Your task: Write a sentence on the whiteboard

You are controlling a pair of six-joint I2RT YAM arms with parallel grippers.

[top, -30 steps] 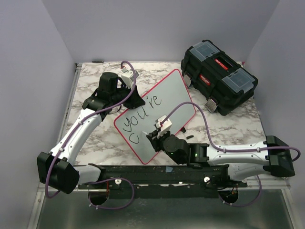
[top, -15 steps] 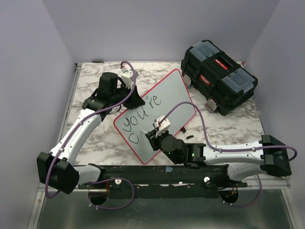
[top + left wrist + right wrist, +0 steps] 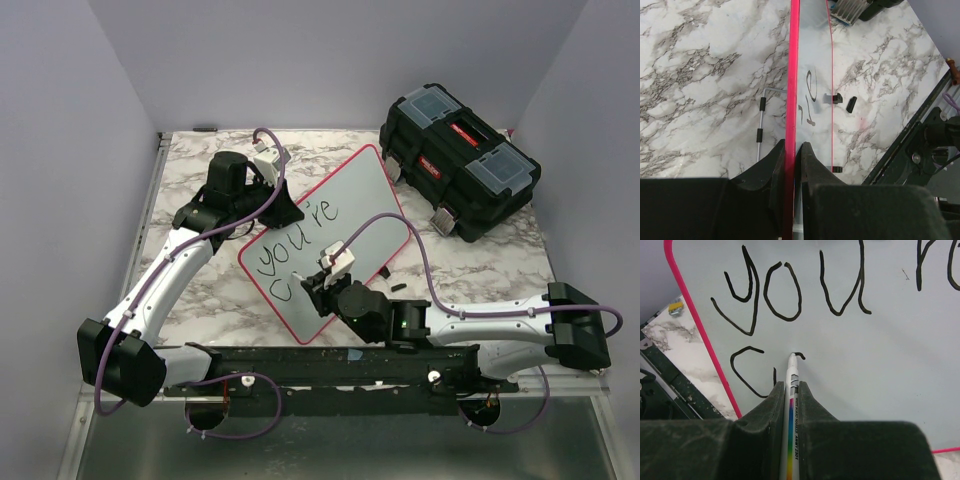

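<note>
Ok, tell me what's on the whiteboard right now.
On the whiteboard: black writing, "you're" above a "c" and a short stroke, the marker tip touching there. From above, the right gripper covers that second line's end.

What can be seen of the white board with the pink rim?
The glossy white rectangular whiteboard, with thin pink-red rim and rounded corners, sits slanted across the marble table, seemingly propped up. Black handwriting reads "you're", with a second line just begun. The left gripper pinches its rim between its jaws; the white marker in the right gripper touches its surface.
</note>
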